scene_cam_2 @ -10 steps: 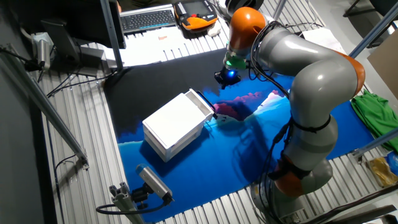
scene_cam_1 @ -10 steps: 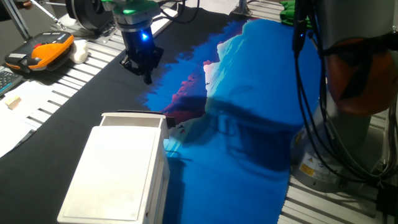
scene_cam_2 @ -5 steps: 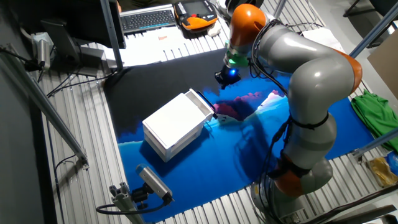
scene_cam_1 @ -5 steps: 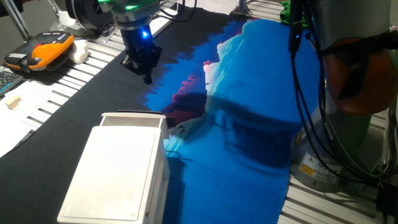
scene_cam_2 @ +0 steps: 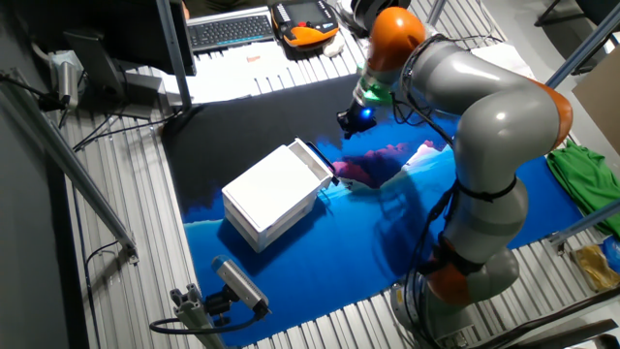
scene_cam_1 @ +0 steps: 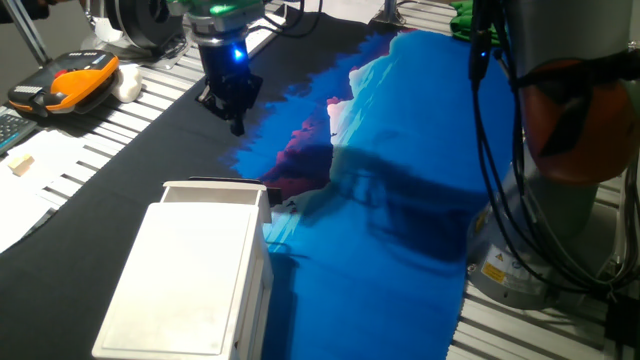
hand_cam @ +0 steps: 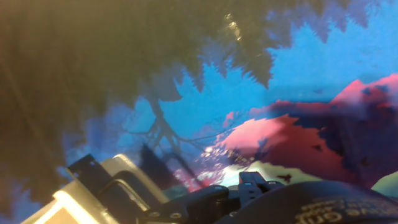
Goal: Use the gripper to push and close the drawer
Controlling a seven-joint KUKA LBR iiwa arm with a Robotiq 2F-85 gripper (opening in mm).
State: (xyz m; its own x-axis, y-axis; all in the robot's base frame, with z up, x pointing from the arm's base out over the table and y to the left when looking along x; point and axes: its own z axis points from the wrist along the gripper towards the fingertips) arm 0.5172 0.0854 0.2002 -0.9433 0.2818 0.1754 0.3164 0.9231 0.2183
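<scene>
The white casing [scene_cam_1: 185, 275] lies on the dark end of the cloth, with the drawer [scene_cam_1: 212, 192] sticking out a little at its far end. My black gripper [scene_cam_1: 237, 122], blue light glowing, hangs above the cloth beyond that end and apart from the drawer; its fingers look pressed together with nothing held. From the other side the gripper [scene_cam_2: 349, 121] hovers up and right of the drawer [scene_cam_2: 320, 165]. In the hand view the drawer front [hand_cam: 121, 177] with a dark handle shows low on the left, and the fingers [hand_cam: 245, 185] are partly visible at the bottom edge.
A blue, pink and black patterned cloth [scene_cam_1: 400, 230] covers the table. The grey arm base [scene_cam_1: 560, 200] with cables stands at the right. An orange-black handset [scene_cam_1: 65, 85] and papers [scene_cam_1: 30, 190] lie left. A keyboard [scene_cam_2: 228, 29] sits behind, a small camera [scene_cam_2: 237, 281] in front.
The gripper has turned slightly but stayed in about the same place. The drawer and casing have not moved.
</scene>
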